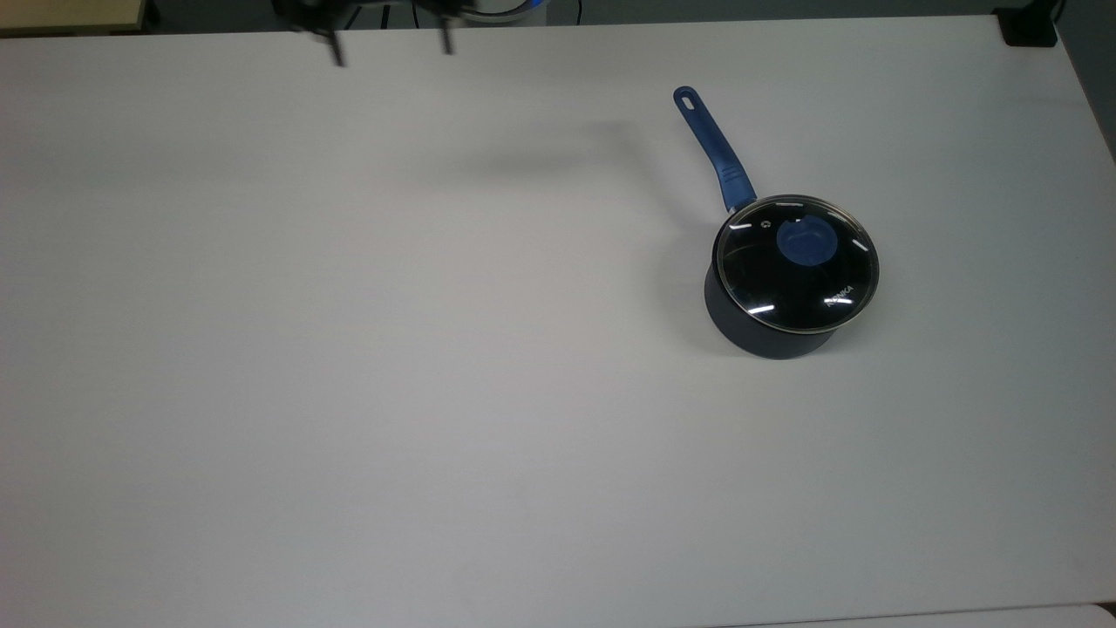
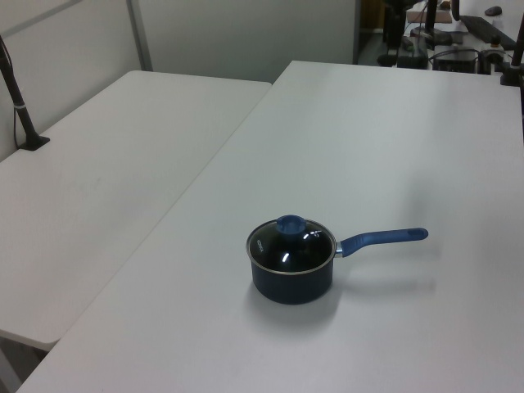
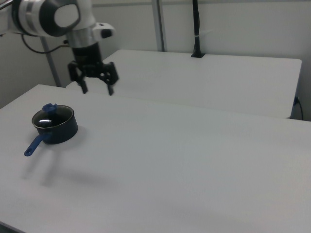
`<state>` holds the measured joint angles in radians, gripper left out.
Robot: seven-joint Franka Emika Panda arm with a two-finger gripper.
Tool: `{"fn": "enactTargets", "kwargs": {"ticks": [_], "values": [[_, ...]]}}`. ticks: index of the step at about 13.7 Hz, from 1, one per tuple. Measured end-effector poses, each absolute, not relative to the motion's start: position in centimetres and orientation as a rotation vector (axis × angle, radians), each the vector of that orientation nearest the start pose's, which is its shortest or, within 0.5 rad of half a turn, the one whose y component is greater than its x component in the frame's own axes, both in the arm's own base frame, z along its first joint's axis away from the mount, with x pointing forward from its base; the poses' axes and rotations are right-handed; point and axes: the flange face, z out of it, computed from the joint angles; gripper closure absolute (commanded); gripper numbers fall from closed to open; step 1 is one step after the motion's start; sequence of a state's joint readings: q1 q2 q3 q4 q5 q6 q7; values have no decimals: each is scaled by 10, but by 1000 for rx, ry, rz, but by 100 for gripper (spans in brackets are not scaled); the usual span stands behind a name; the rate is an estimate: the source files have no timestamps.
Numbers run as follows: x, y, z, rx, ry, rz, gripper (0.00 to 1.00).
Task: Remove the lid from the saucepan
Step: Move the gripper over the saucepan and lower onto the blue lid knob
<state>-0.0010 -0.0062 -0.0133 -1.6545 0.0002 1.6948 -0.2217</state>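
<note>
Lid (image 1: pixel 795 262) sits seated on the saucepan (image 1: pixel 767 336), its metal rim flush all round and its blue knob (image 1: pixel 806 242) upright near the centre. The pan stands on the white tabletop (image 1: pixel 349 349), toward the top view's right, with its long blue handle (image 1: pixel 711 148) pointing up and to the top view's left. In the right view the same pan (image 3: pixel 54 127) rests near the right view's left edge, handle toward the camera.

The claw (image 3: pixel 96 89) hangs high above the tabletop, well apart from the pan, fingers spread wide and holding nothing. In the top view its fingertips (image 1: pixel 391 51) appear at the upper edge, far to the top view's left of the pan.

Assessment: the step in hand is the approach; no contact has been made.

Recommendations for doing it well:
- Travel across at height, then stop directly above the knob before descending.
- Keep the fingers wide enough to straddle the knob, and turn the wrist so neither finger fouls the handle side.
- Descend until the pads sit level with the knob's waist, not pressing on the glass.
- Close firmly; the knob looks smooth and could slip.
- Lift straight up. A tilted pull may catch the rim and drag the light pan along.
</note>
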Motion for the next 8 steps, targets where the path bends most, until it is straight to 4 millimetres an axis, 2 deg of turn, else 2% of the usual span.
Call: {"fn": "enactTargets", "kwargs": {"ticks": [2, 3, 4, 6, 7, 8], "values": [[570, 52, 593, -3127, -278, -106, 0], [576, 104, 585, -3120, -209, -149, 0], [579, 137, 576, -3115, -159, -167, 0], [588, 201, 544, -3118, -74, -186, 0], [594, 232, 525, -3112, -30, -199, 0], [604, 271, 498, -3091, 34, -229, 0]]}}
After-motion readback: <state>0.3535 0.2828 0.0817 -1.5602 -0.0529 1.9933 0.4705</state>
